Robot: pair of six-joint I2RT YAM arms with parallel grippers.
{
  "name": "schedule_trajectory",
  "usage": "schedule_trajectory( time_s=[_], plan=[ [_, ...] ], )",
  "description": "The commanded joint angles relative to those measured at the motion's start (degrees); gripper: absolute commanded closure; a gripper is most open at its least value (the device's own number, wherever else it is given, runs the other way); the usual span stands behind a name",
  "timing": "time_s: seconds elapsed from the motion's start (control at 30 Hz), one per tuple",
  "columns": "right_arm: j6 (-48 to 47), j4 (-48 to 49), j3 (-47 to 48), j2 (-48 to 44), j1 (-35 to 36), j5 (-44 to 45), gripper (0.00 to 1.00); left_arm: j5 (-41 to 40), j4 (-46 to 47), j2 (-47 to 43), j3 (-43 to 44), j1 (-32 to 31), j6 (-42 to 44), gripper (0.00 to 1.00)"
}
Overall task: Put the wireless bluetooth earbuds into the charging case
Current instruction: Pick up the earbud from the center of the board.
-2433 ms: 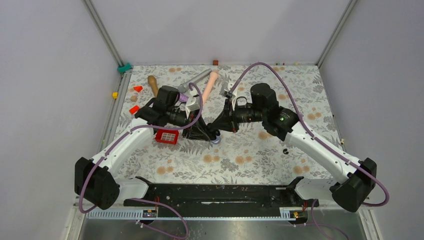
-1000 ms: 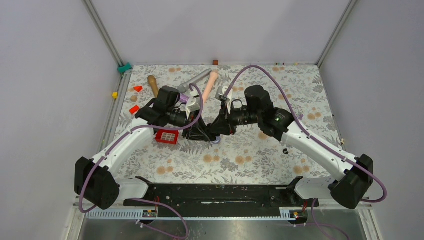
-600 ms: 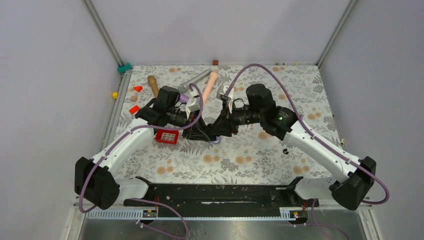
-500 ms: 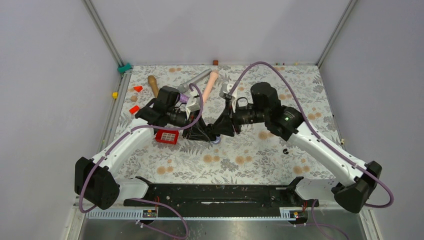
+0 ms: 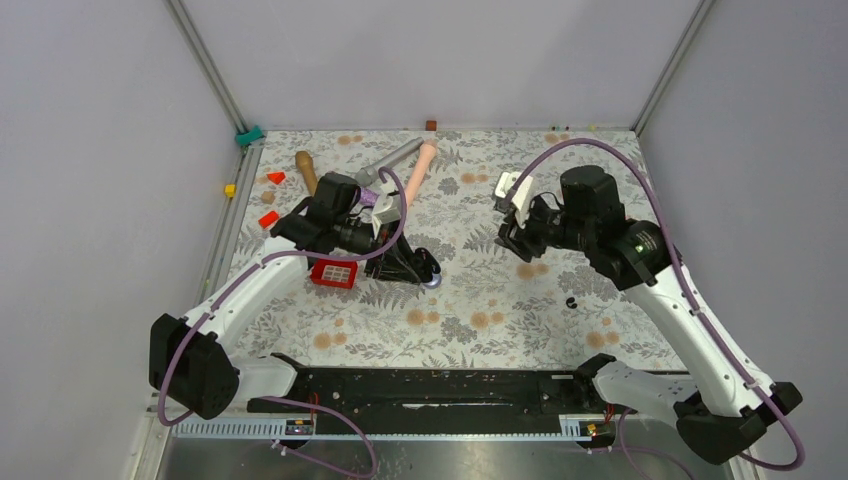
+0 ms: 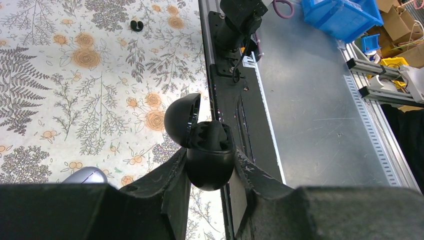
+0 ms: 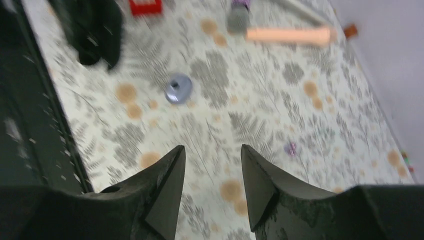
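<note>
My left gripper (image 5: 425, 268) is shut on a black oval hinged case (image 6: 210, 170), held well above the table. Its lid (image 6: 181, 120) stands open and a black rounded piece sits in its dark wells. A small lavender rounded object (image 5: 433, 283) lies on the table beside that gripper, with no wells showing; it also shows in the left wrist view (image 6: 85, 176) and the right wrist view (image 7: 177, 89). One tiny black earbud (image 5: 570, 301) lies loose at the right, also in the left wrist view (image 6: 136, 24). My right gripper (image 5: 507, 240) is open and empty above the table (image 7: 212, 155).
A red square tray (image 5: 334, 273) sits left of my left gripper. A peach cylinder (image 5: 420, 165), a grey tube (image 5: 395, 158), a wooden peg (image 5: 306, 170) and red wedges (image 5: 275, 177) lie at the back left. The black base rail (image 5: 430, 385) runs along the near edge.
My right gripper was close against the case in my left gripper; it has pulled away to the right, open and empty. My left arm has stayed still.
</note>
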Motion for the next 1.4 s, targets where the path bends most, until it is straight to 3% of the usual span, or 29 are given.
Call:
schedule_trajectory(
  time_s=[0.0,0.3,0.47,0.63,0.93,1.37],
  plan=[
    [-14.52,-12.62,-5.03,-0.27,-8.71,5.71,0.48,1.47,2.09,-0.78,0.12,-0.58,0.60,1.00],
    [-31.05,-11.15,-26.63,3.47,-21.28,13.98,0.49,0.73,2.09,-1.24,-0.01,-1.31,0.92,1.00],
    [-37.81,-7.75,-33.44,7.74,-24.69,19.43,0.50,0.64,2.09,-1.52,-0.13,-1.48,1.02,1.00],
    [-39.87,1.66,-38.85,10.41,-25.03,25.67,0.49,0.38,2.09,-1.77,-0.16,-1.59,0.96,1.00],
    [-41.19,16.59,-45.20,13.72,-25.12,31.59,0.46,0.29,2.09,-1.75,-0.10,-1.62,1.04,1.00],
    [-34.64,25.54,-41.10,17.59,-25.16,26.60,0.46,-0.16,2.16,-1.23,0.05,-2.01,1.04,1.00]
  ],
)
